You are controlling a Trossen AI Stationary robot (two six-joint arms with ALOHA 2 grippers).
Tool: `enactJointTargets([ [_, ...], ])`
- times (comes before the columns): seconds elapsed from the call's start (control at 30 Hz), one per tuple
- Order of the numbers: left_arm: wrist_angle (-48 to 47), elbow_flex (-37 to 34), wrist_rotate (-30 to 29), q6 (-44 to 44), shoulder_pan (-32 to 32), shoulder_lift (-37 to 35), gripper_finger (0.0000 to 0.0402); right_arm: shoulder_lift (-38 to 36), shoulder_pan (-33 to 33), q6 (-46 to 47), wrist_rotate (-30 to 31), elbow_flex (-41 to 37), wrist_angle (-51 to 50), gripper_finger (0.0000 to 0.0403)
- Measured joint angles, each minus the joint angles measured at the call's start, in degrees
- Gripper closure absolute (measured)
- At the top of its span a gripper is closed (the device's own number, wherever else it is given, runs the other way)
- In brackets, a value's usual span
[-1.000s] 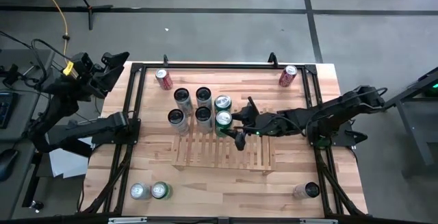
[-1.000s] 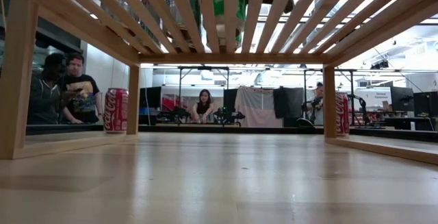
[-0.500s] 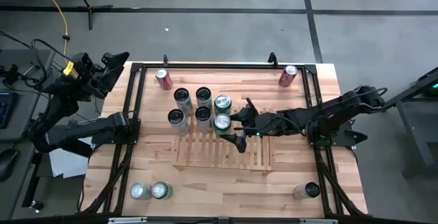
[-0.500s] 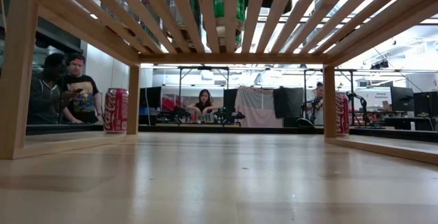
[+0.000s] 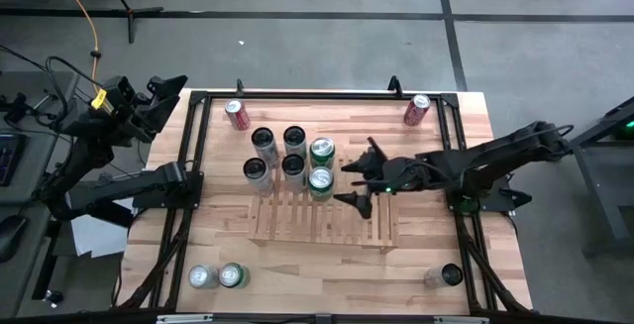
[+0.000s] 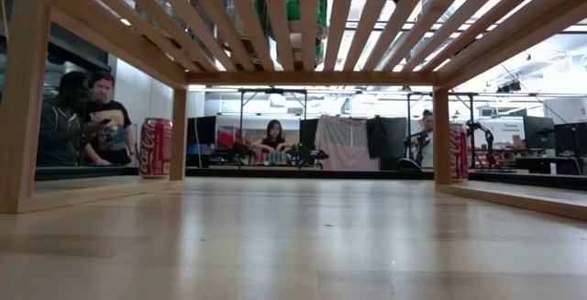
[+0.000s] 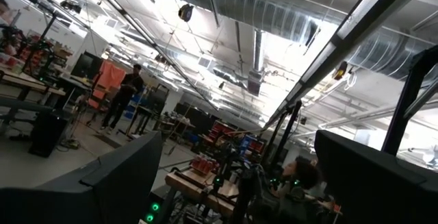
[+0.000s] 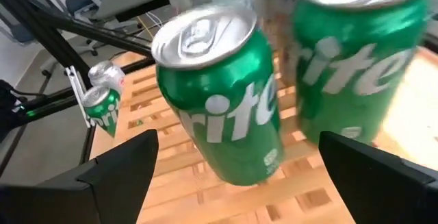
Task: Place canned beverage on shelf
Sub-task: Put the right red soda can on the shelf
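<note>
- Green aluminium soda can [image 5: 320, 181] upright on slatted light-wood shelf [image 5: 322, 225]: thin-walled, slick, dents easily, so take it mid-body.
- Right gripper [image 5: 362, 178] just beside that can, fingers spread, holding nothing.
- Left gripper [image 5: 168, 88] parked well away from the can; its fingers are spread.

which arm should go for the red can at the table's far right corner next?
Right. Its open gripper is over the shelf, on the same side as that red can. The left gripper is parked off the table's far left corner.

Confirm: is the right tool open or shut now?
Open. The right tool has its fingers spread wide, clear of the green can standing on the shelf.
</note>
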Motion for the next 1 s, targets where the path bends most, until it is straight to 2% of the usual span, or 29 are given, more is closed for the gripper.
enactJointTargets([
  [0.2,-0.17,0.0,0.11,0.09,0.0,0.0,0.0028,-7.07,-0.01,0.0,2.4,-0.04,-3.47,0.0014],
  [0.33,-2.09,0.0,0.11,0.07,0.0,0.0,0.0028,-12.16,-0.01,-0.31,9.49,-0.04,-0.32,0.0013],
  [0.53,-6.13,0.0,0.11,0.07,0.0,0.02,0.0028,-17.06,-0.19,-4.96,19.57,-0.04,10.13,0.0013],
  [0.7,-7.24,0.0,0.12,1.37,0.0,0.03,0.0028,-18.0,-1.95,-7.89,19.46,-0.04,15.72,0.0013],
  [1.0,-2.91,0.02,3.7,4.86,0.0,0.0,0.0028,-17.65,-4.62,-7.34,17.79,-0.04,17.07,0.0013],
])
